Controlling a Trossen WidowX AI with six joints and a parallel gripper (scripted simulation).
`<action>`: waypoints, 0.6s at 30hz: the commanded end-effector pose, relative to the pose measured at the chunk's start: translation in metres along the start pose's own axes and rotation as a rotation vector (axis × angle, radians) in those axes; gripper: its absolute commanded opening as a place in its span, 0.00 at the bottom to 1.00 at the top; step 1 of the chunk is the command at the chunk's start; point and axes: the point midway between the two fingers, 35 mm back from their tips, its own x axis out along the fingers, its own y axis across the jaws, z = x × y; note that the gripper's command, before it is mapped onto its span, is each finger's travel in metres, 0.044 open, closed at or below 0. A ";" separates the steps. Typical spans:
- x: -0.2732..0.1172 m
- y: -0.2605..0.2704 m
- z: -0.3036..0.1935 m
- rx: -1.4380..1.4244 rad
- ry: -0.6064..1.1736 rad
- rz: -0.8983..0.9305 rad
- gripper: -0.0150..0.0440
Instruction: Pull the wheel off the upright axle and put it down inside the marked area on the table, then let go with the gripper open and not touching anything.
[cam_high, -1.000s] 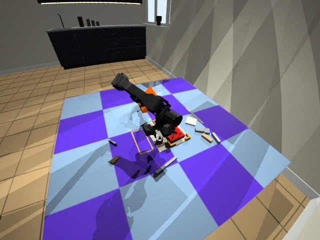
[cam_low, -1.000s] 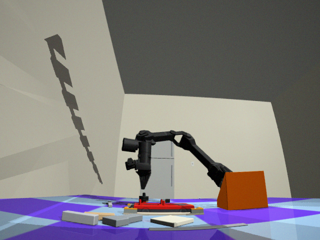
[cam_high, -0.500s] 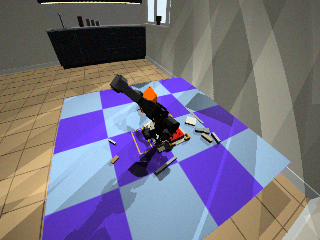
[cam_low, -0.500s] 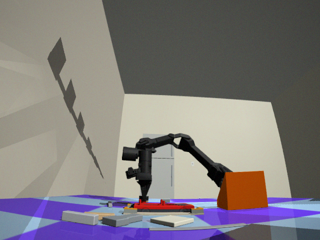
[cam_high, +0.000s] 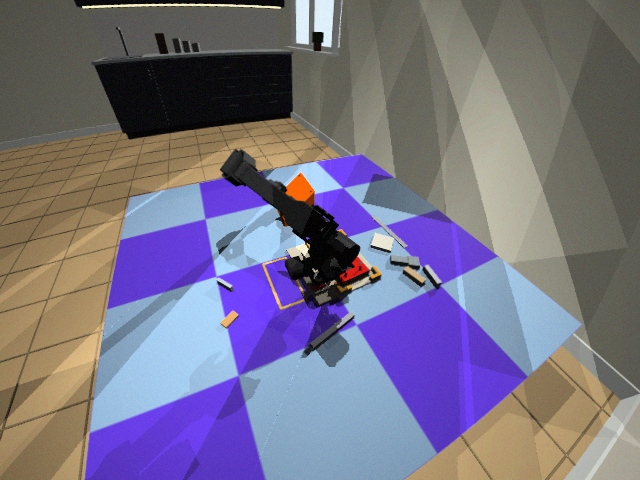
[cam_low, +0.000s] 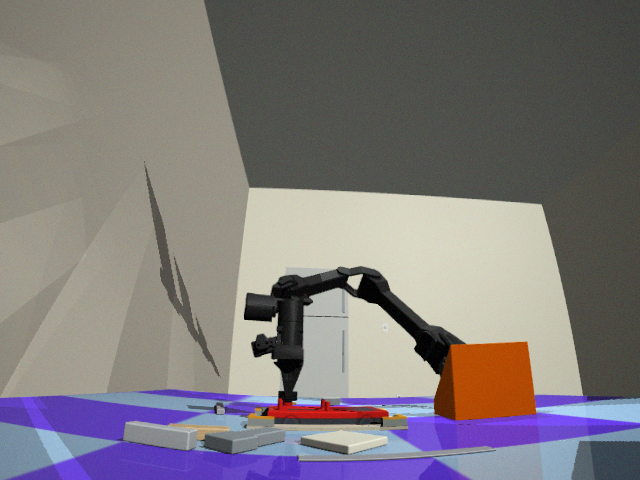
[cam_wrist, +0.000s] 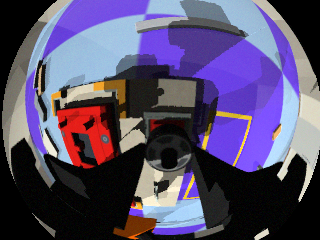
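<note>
My gripper (cam_low: 287, 392) (cam_wrist: 168, 150) points straight down, shut on the dark wheel (cam_low: 287, 397) (cam_wrist: 169, 159), with a finger on each side. The wheel is low over the beige base plate (cam_wrist: 177, 92), beside the red chassis (cam_high: 354, 270) (cam_low: 330, 412) (cam_wrist: 95, 116). The axle is hidden under the wheel and fingers, so how far down the wheel sits on it cannot be told. In the top view the arm hides the wheel. The marked area, a yellow outline (cam_high: 272, 286) (cam_wrist: 234, 115), lies on the mat beside the base plate, and no wheel is in it.
An orange block (cam_high: 299, 189) (cam_low: 491, 380) stands by the arm's base. A long grey bar (cam_high: 330, 333) (cam_wrist: 190, 27) lies beyond the base plate. A cream slab (cam_high: 381, 242) (cam_low: 343, 441), grey blocks and a tan block (cam_high: 414, 275) lie on the chassis side. Another tan block (cam_high: 229, 318) lies past the outline.
</note>
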 end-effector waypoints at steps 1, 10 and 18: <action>-0.002 0.000 0.000 0.004 0.000 0.000 0.25; -0.005 0.000 0.000 0.003 -0.001 0.000 0.25; -0.007 0.000 0.000 0.003 -0.002 0.000 0.25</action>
